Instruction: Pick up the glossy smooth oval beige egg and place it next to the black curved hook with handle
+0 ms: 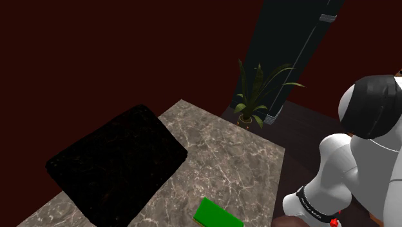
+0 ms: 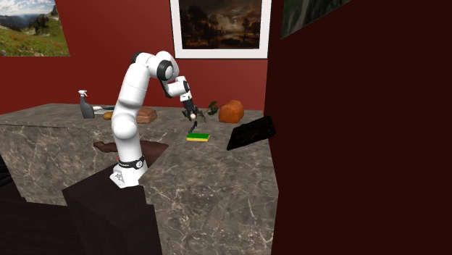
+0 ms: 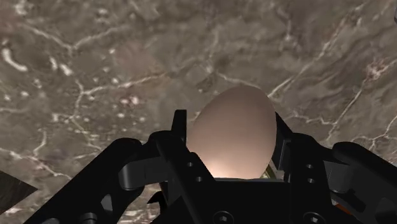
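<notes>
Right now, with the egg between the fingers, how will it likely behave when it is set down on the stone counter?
The egg looks glossy and smooth, so it may slip between the fingers. Its rounded oval form would probably roll on the flat counter once released.

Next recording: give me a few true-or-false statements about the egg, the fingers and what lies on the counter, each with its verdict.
1. The fingers clasp the beige egg. True.
2. The egg rests on the marble counter. False: it is held above the counter, between the fingers.
3. A green pad lies flat on the counter. True.
4. The arm is blue. False: it is white with dark joints.
5. A spray bottle stands on the counter. True.
</notes>
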You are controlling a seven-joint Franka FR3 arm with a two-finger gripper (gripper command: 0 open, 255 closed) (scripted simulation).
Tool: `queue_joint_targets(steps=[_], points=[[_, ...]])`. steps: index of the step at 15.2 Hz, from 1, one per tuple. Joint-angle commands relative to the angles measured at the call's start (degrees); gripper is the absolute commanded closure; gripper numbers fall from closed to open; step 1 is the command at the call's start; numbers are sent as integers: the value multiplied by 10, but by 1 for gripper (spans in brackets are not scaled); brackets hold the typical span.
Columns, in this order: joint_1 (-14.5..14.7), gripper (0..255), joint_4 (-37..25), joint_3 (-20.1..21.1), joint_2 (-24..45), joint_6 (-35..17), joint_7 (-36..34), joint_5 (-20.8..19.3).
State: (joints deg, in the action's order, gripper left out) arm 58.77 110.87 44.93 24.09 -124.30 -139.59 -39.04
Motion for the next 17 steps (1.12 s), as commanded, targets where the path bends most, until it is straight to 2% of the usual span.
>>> queue_joint_targets(steps=[1,3,4,9,13,17], points=[[-2,255,8,-2,-3,8,-1,2],[-2,255,8,-2,-3,8,-1,2],[-2,0,8,-1,-4,8,0,2],[-2,0,8,-2,-3,8,-1,2],[-12,0,-10,27,-47,54,27,50],[-12,0,-10,27,-47,54,27,50]])
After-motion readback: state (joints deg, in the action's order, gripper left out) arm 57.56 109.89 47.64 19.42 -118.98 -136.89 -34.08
